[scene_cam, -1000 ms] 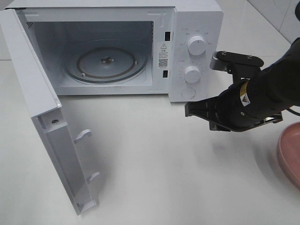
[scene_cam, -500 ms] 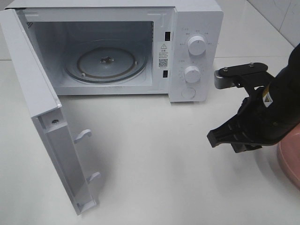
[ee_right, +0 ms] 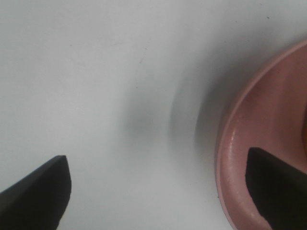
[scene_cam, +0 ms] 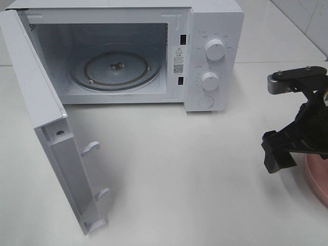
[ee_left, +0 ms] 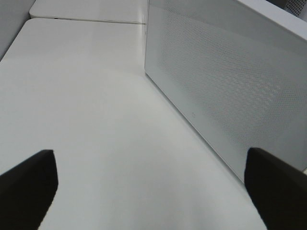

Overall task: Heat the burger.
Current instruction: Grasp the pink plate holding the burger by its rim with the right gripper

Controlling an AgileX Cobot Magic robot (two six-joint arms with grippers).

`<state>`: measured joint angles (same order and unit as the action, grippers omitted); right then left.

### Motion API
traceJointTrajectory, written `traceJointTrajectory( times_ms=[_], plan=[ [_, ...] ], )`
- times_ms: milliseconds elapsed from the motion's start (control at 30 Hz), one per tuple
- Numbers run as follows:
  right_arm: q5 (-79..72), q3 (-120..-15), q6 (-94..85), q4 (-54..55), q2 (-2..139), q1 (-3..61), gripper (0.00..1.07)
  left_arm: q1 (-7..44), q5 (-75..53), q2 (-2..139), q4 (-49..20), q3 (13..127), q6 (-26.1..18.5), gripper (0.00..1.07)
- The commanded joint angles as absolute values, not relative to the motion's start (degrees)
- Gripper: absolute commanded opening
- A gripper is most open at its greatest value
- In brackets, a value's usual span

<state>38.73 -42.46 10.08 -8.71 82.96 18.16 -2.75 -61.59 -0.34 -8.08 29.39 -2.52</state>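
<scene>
Microwave (scene_cam: 212, 31) open, empty. R claw (ee_right: 156, 191) spread over plate (ee_right: 228, 148) rim, far right; burger not in view. Next, prob.: grab burger, load it. L claw (ee_left: 153, 187) spread too.

I count one microwave (scene_cam: 215, 25), with one door (scene_cam: 36, 97) and one glass turntable (scene_cam: 115, 69) inside it. The panel has two dials, the upper knob (scene_cam: 214, 49) and the lower knob (scene_cam: 209, 81), plus one round button (scene_cam: 205, 101). There are two latch hooks (scene_cam: 90, 148) on the door. I make it one pink plate (ee_right: 240, 134), though I only get part of its rim. My feeds show two grippers, the left gripper (ee_left: 152, 187) and the right gripper (ee_right: 156, 189), with two fingers each. There is one table (scene_cam: 179, 169).
</scene>
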Motion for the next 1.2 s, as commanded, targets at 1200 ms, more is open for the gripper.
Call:
traceJointTrajectory(
  times_ms=[1200],
  plan=[
    [31.40, -40.39, 8.19, -9.74, 98.20, 7.28, 0.88, -2.75, -61.08, -1.26, -8.31, 29.45, -2.58, 0.98]
  ],
)
